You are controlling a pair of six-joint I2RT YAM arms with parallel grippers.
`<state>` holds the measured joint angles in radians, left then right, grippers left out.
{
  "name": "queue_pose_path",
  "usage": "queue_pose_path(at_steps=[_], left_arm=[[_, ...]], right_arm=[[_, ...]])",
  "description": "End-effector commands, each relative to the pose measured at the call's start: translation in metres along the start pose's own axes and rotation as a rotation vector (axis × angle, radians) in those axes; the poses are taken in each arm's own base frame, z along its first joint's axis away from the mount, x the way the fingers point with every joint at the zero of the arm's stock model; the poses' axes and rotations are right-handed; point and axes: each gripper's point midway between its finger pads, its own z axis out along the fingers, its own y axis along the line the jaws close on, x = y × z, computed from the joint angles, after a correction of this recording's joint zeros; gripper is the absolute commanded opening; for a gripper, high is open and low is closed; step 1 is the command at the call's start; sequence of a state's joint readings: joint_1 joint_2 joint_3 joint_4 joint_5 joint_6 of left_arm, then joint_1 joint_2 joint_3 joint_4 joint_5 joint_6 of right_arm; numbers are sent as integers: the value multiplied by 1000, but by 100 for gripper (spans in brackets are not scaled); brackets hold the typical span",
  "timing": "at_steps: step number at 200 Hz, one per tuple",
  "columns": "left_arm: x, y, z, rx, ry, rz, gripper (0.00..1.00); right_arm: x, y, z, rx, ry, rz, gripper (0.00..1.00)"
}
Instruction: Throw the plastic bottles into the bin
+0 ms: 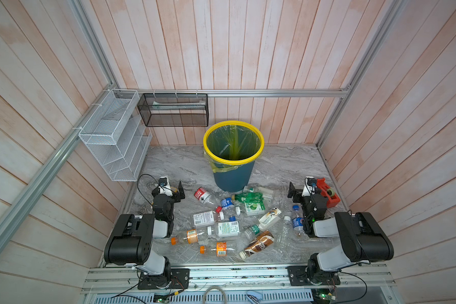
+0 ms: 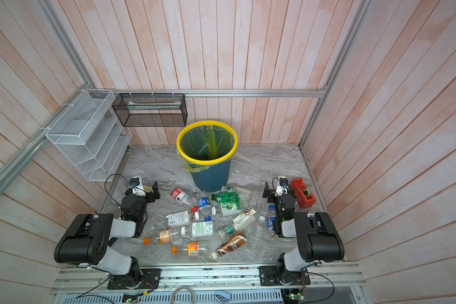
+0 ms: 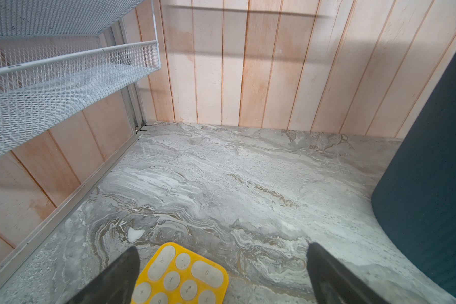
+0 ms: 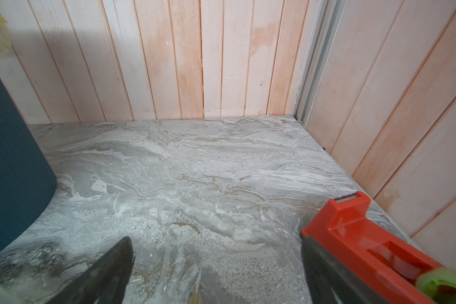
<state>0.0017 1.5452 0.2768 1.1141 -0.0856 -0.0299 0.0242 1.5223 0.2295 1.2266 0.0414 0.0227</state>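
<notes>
Lying scattered over the near half of the marble table (image 1: 287,163), the plastic bottles (image 1: 228,227) make a loose heap in front of the bin (image 1: 232,176). A couple at the far edge of the heap are right against its foot. The bin stands upright toward the back wall, and from here I see only its yellow-green liner (image 1: 234,143) inside, no bottle.

The left gripper (image 3: 223,250) is off to one side of the heap with its jaws spread wide and nothing between them, hovering above a yellow calculator (image 3: 181,276). The right gripper (image 4: 216,239) is opposite, equally wide and empty, just beside a red tape dispenser (image 4: 358,237).

To my eye the job is at its start, with the first pick not yet made. Either arm would need to turn inward and drop low over a bottle lying on its side. The red-labelled bottle (image 1: 202,196) looks handy for the left and the blue-capped bottle (image 1: 297,219) for the right. The jaws should close across the body, then lift it well clear of the tall rim.
</notes>
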Motion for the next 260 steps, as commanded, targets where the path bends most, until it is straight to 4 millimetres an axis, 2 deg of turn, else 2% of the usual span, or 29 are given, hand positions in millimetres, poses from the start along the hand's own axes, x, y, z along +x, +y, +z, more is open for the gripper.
queue_pose_path(at_steps=[1, 21, 38, 50, 57, 61, 67, 79, 110, 155, 167, 184, 206, 231, 260], left_arm=[[-5, 1, 1, 0, -13, -6, 100], [-7, 1, 1, -3, -20, -8, 100], [-14, 8, 3, -42, 0, -20, 100], [-18, 16, 6, -96, 73, -46, 100], [-29, 23, 9, -145, 103, -97, 100], [-27, 27, 8, -175, 146, -119, 100], [-39, 31, 9, -206, 156, -158, 100], [-49, 29, 4, -209, 192, -227, 100], [-73, -2, -18, -78, 117, -304, 100], [-80, -23, -32, -57, 145, -315, 100], [-80, -24, -34, -58, 156, -316, 100], [-80, -25, -38, -56, 159, -329, 100], [-81, -23, -43, -56, 151, -336, 100], [-81, -22, -46, -66, 170, -330, 100], [-75, -16, -47, -110, 211, -335, 100]], right_arm=[[-6, 1, 3, -9, -18, -3, 99], [-6, 1, 2, -8, -23, -2, 99], [-15, -10, 6, 57, -8, 28, 99], [-16, -19, 16, 114, 99, 63, 99], [-14, -21, 21, 130, 178, 70, 98], [-18, -22, 24, 141, 210, 78, 97], [-14, -23, 23, 159, 280, 97, 96], [-16, -25, 19, 184, 365, 145, 96], [-7, -17, -9, 178, 550, 224, 95], [9, 4, -51, 118, 702, 316, 99], [17, 7, -62, 122, 740, 324, 98], [33, 1, -77, 183, 801, 335, 95], [53, 0, -92, 219, 857, 369, 89], [69, 9, -106, 226, 898, 394, 86], [81, 10, -120, 252, 915, 406, 85]])
